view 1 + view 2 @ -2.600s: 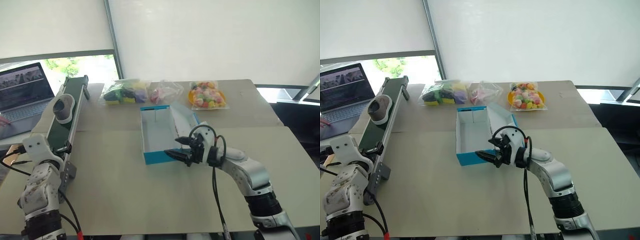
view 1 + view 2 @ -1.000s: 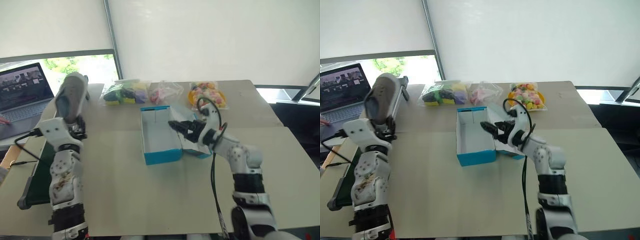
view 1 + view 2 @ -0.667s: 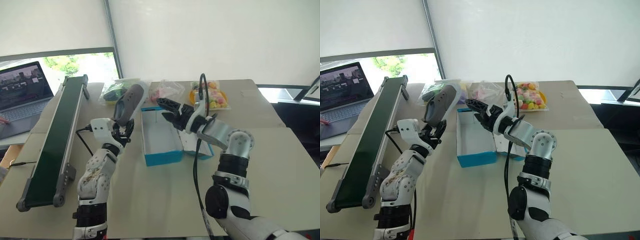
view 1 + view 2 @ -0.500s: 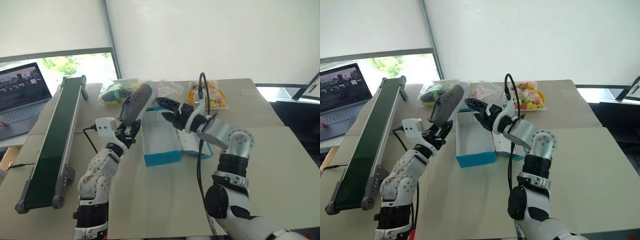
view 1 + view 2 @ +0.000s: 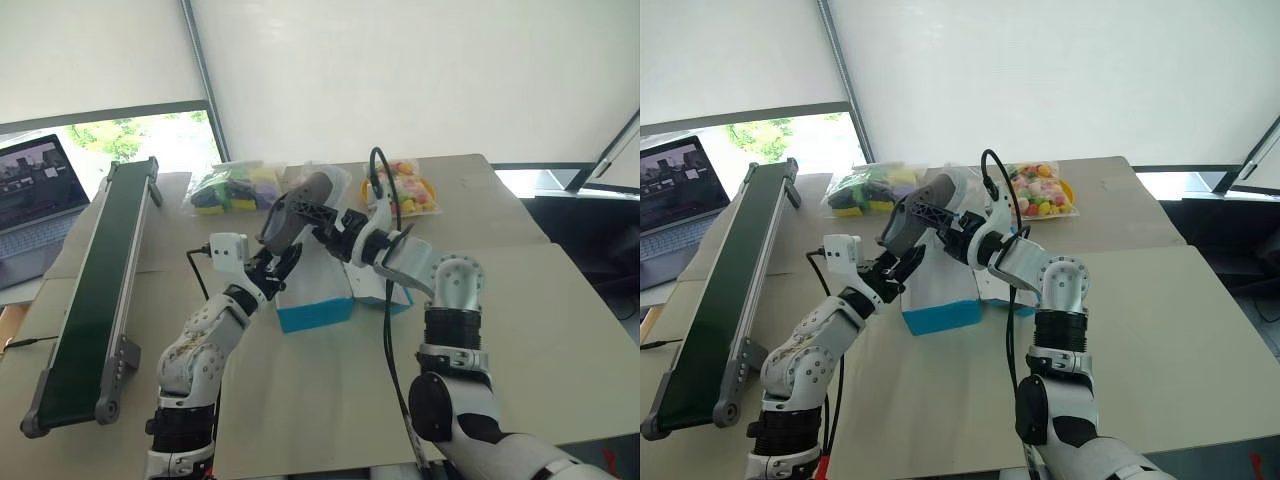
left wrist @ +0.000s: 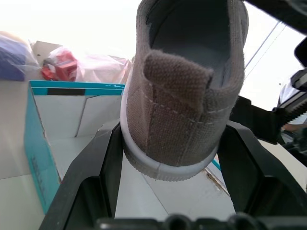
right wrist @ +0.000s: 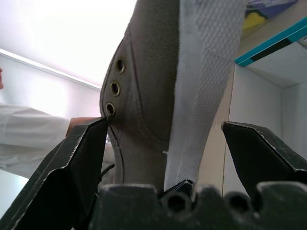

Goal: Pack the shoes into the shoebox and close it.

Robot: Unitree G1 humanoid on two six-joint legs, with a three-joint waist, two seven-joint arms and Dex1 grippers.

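Room is tight: my left claw (image 6: 168, 167) grips one shoe (image 5: 293, 207) by the heel above the near left rim of the open shoebox (image 5: 315, 312). My right claw (image 7: 177, 139) spreads wide around its front end, touching nothing I can confirm. I count three snack bags (image 5: 225, 186) behind, one conveyor (image 5: 90, 270).

The open shoebox (image 5: 315, 300) sits mid-frame, its mouth overhung by the raised shoe (image 5: 292, 208) and both grippers. Snack bags (image 5: 230, 186) crowd the far edge behind it; a conveyor (image 5: 88, 270) walls off the left. The table (image 5: 560, 330) at lower right lies open.
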